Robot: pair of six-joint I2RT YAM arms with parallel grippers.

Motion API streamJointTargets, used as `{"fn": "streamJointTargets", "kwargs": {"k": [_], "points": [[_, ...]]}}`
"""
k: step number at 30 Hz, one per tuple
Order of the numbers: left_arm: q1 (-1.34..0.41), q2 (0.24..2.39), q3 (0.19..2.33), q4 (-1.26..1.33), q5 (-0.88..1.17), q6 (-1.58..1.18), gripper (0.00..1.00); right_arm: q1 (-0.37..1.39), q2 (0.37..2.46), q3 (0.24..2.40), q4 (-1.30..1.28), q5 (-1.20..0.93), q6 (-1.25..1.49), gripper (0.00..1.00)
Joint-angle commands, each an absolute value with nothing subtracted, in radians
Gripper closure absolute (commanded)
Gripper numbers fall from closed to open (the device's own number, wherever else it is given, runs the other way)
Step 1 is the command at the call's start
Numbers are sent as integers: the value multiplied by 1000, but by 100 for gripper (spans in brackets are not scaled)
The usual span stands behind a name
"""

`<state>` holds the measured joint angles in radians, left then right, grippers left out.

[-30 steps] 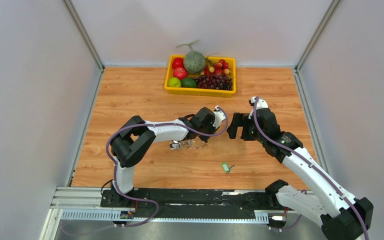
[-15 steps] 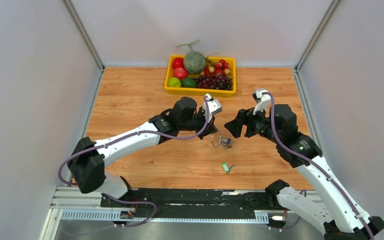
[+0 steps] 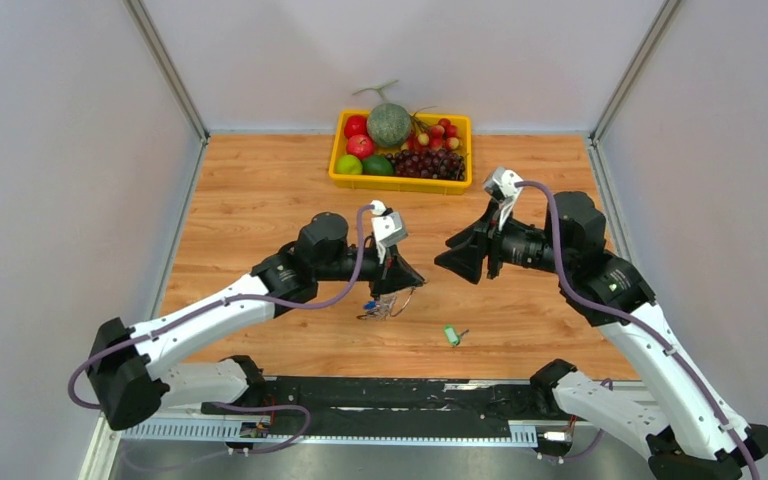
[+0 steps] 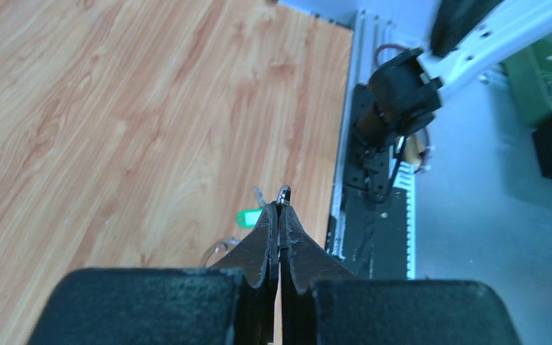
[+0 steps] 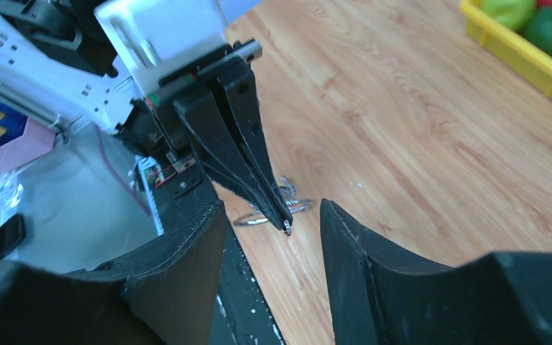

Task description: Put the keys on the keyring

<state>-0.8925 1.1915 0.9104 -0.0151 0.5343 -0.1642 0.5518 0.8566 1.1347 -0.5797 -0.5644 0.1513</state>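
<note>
My left gripper (image 3: 406, 279) is shut on the thin silvery keyring (image 3: 396, 297). A small bunch of keys (image 3: 374, 308), one with a blue head, hangs from the ring well above the table. In the left wrist view the ring's edge (image 4: 283, 192) pokes out between the closed fingertips. The green-headed key (image 3: 451, 335) lies loose on the wood, right of the bunch, and shows in the left wrist view (image 4: 248, 216). My right gripper (image 3: 460, 256) is open and empty, facing the left gripper. In its own view (image 5: 272, 206) the ring (image 5: 257, 219) hangs between its fingers.
A yellow tray (image 3: 400, 181) of fruit stands at the back centre of the wooden table; its corner shows in the right wrist view (image 5: 517, 57). The black base rail (image 3: 390, 395) runs along the near edge. Grey walls close in both sides.
My left gripper has risen with the ring and keys still in it. The right gripper has tilted toward it. The green key has not moved.
</note>
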Motion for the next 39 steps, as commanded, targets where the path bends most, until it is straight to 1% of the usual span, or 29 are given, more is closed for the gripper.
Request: {"fn": "streamJointTargets", "kwargs": {"k": [1, 7, 12, 16, 20, 29, 39], "points": [[-892, 1075, 863, 164, 621, -257, 100, 599, 893, 1184, -557, -684, 79, 48], [-893, 1001, 834, 182, 643, -288, 100, 680, 953, 1246, -576, -718, 9, 53], [-893, 968, 838, 163, 633, -286, 100, 721, 968, 1276, -593, -745, -26, 61], [-892, 951, 843, 149, 615, -285, 100, 734, 967, 1280, -595, -749, -22, 63], [-892, 936, 853, 146, 612, -288, 100, 750, 968, 1277, -601, -749, -21, 67], [-893, 931, 875, 132, 621, -303, 100, 793, 972, 1266, -602, -700, -15, 67], [-892, 911, 897, 119, 643, -309, 100, 801, 968, 1251, -604, -645, -19, 69]]}}
